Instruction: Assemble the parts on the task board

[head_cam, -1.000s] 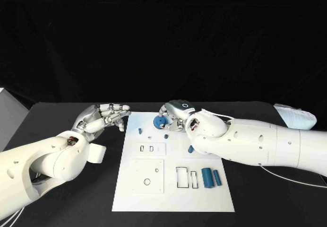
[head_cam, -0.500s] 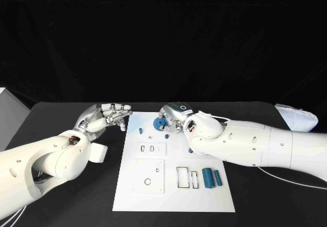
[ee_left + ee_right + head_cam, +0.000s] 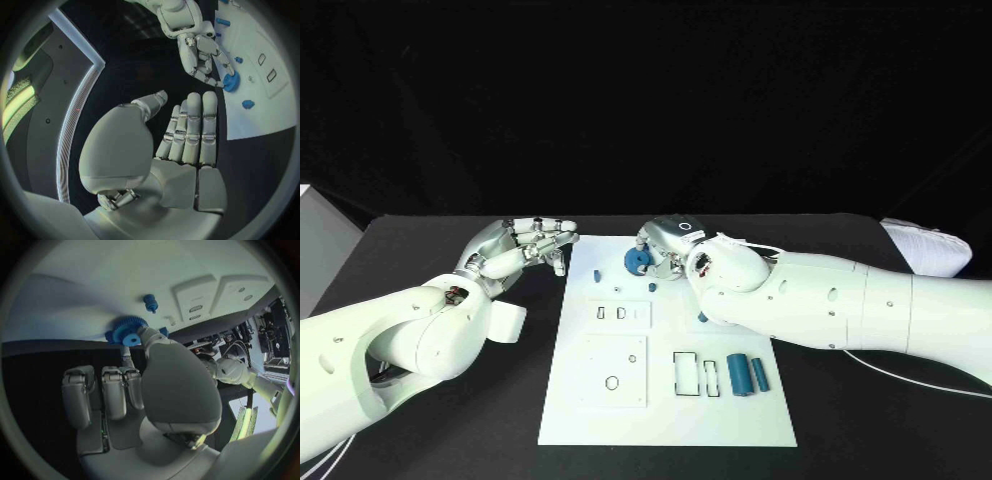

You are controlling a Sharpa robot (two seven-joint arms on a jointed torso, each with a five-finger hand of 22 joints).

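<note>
The blue gear (image 3: 636, 260) sits near the upper edge of the white task board (image 3: 669, 420), in the frame's middle. The right hand (image 3: 669, 240) is directly on it, thumb and a finger touching its toothed rim. The left hand (image 3: 519, 248), off the board's upper left corner, holds nothing, fingers loosely curled.

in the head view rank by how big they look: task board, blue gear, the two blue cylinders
1. task board
2. two blue cylinders: close, the left one looks thicker
3. blue gear, partly hidden by the right hand
</note>
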